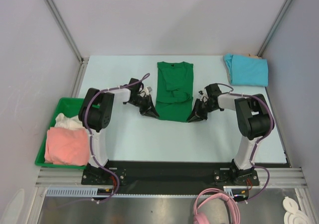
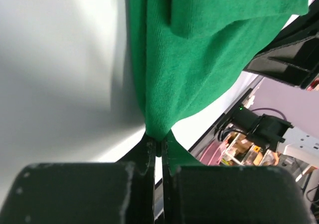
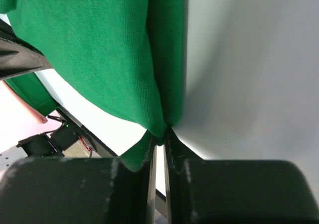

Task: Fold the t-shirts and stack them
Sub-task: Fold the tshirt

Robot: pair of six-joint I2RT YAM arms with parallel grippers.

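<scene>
Pale worktop (image 1: 129, 139) carries the green t-shirt (image 1: 173, 97), sleeves folded in; left pincer (image 1: 152, 114) and right pincer (image 1: 193, 117) each clamp one near hem corner. Best now: lift both evenly, sweep toward the collar, hem taut.

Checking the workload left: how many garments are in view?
4: a green t-shirt mid-table; a folded blue t-shirt at the far right corner; a pink garment and a white garment in the green bin at left. More may hide underneath.
</scene>
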